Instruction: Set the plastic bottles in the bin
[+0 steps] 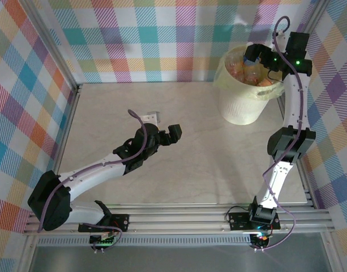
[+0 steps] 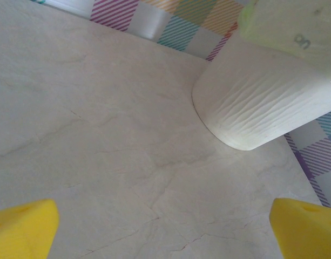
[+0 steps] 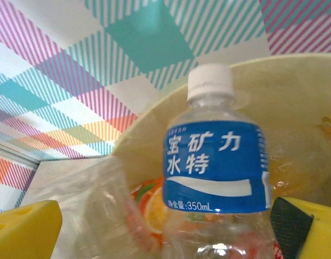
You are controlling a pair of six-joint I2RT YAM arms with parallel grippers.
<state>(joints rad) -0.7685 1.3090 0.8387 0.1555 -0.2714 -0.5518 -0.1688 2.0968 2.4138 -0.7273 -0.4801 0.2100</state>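
The cream-white bin (image 1: 241,107) with a pale yellow bag stands at the table's back right; its ribbed wall (image 2: 262,102) shows in the left wrist view. Several plastic bottles (image 1: 245,69) lie inside. My right gripper (image 1: 259,58) hangs over the bin's mouth, open. Between its yellow fingers (image 3: 25,232) stands a clear bottle with a blue label and white cap (image 3: 214,162), close to the right finger, with a crushed clear bottle (image 3: 108,216) and an orange-labelled one (image 3: 152,208) beside it against the bag (image 3: 295,97). My left gripper (image 1: 165,136) is open over bare tabletop, nothing between its fingers (image 2: 22,229).
A small white-grey camera mount sits on the left gripper, over the marbled table (image 1: 207,170). Plaid walls and aluminium posts (image 1: 60,56) close in the back and sides. The right arm (image 1: 292,113) rises along the right edge beside the bin.
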